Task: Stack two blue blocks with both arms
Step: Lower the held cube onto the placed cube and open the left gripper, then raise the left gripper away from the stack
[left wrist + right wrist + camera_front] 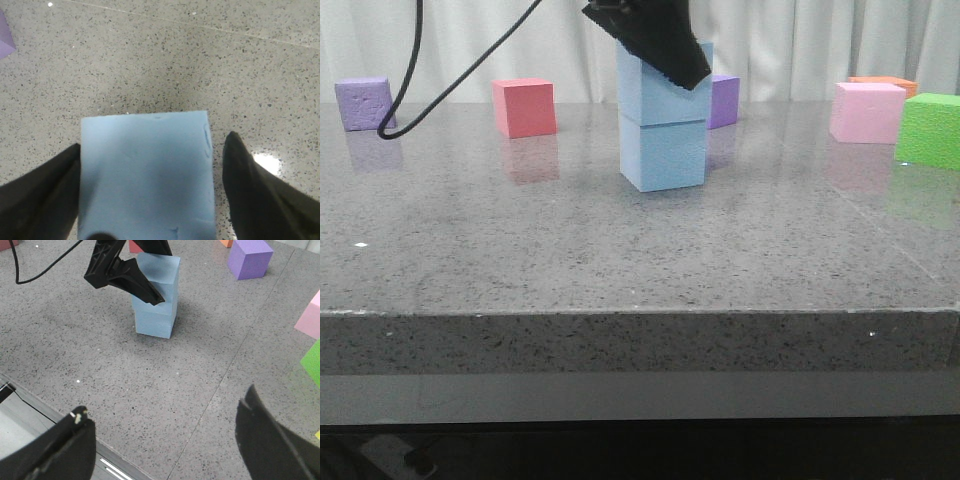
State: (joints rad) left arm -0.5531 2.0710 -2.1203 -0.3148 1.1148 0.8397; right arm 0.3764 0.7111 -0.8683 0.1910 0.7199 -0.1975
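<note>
Item: upper blue block (665, 88) atop lower blue block (664, 153). My left claw (150, 175), spread, flanks it; a finger snagging on withdrawal could topple the stack.

Grey speckled stone table (520, 250): lower blue block (663, 155) mid-surface; along far edge purple cube (364, 103), red cube (525, 107), second purple cube (724, 100), pink cube (866, 111), apparently orange cube (886, 83); green cube (930, 129) at right edge.

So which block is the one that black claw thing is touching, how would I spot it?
Look to the middle of the grey stone table, where a two-block pale blue tower stands. The one you want is the upper blue block, sitting on the lower blue block with the left gripper around it. Every other cube, red, purple, pink, green, sits alone on the table.
</note>
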